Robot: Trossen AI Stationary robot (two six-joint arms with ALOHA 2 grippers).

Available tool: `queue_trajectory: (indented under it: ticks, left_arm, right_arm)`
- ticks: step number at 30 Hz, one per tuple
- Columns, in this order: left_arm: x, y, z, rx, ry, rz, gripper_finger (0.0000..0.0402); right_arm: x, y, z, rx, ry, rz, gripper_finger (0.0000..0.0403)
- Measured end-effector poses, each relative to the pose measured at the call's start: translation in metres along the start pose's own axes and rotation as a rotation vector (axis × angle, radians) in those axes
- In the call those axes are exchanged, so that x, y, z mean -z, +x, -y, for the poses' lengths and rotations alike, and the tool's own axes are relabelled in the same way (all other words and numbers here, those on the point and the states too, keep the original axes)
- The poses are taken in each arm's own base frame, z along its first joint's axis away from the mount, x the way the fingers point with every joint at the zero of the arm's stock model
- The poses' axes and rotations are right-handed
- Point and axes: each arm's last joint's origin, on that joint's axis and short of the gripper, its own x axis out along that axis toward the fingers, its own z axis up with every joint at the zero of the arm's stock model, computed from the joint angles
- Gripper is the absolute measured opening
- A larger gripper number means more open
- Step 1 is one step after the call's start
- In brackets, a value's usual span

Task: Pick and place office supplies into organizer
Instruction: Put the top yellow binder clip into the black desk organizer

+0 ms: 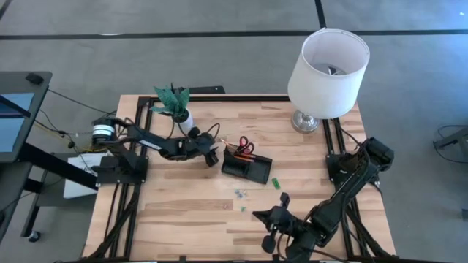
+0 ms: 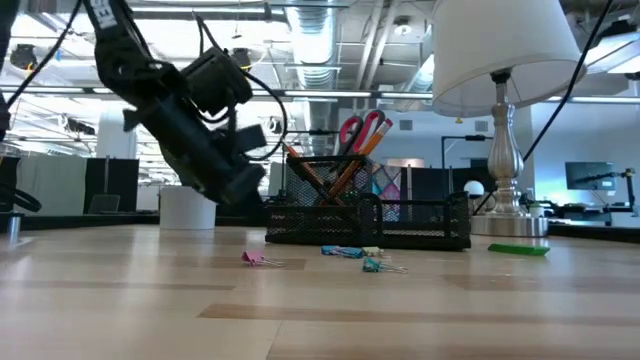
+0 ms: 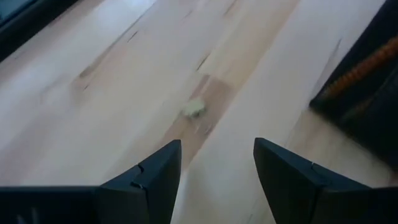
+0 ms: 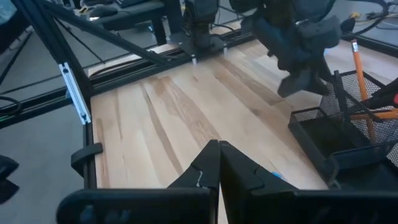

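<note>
The black mesh organizer (image 1: pixel 248 166) stands mid-table, with red-handled scissors (image 2: pixel 362 128) and orange pencils (image 2: pixel 312 172) upright in its cup. My left gripper (image 1: pixel 213 157) hovers just left of it, tilted down at the table. Its fingers are open (image 3: pixel 217 168) with nothing between them. A small pale clip (image 3: pixel 194 109) lies on the wood ahead of them. More clips (image 1: pixel 240 193) and a green block (image 1: pixel 276 183) lie near the organizer's near side. My right gripper (image 1: pixel 262 215) waits shut (image 4: pixel 219 155) above the near edge.
A white-shaded lamp (image 1: pixel 329 66) stands at the far right corner. A potted plant (image 1: pixel 174 102) stands at the far left, behind my left arm. Bare wood stretches across the near left of the table (image 1: pixel 168 212).
</note>
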Motion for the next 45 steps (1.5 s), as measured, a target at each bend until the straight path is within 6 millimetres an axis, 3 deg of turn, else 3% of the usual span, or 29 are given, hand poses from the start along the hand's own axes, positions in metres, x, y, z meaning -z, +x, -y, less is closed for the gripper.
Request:
queue_trajectory:
  ticks: [8,16,31,36,45]
  left_arm:
    - [0.008,0.025,0.001,-0.029,-0.04,0.064,0.0199]
    - [0.001,0.047,0.003,-0.098,-0.06,0.073,0.0199]
    - [0.002,0.054,-0.011,-0.157,-0.123,0.001,0.0197]
    - [0.002,0.054,-0.01,-0.131,-0.15,0.001,0.0158]
    - [0.003,0.054,-0.009,-0.104,-0.193,-0.006,0.0036]
  right_arm:
    - [0.0,0.0,0.0,-0.003,-0.001,-0.005,0.0]
    - [0.0,0.0,0.0,-0.012,-0.001,-0.016,0.0]
    - [0.001,0.0,-0.001,-0.03,0.008,-0.038,0.0]
    - [0.001,0.0,-0.001,-0.031,0.011,-0.037,0.0]
    - [0.001,0.0,-0.001,-0.031,0.015,-0.038,0.0]
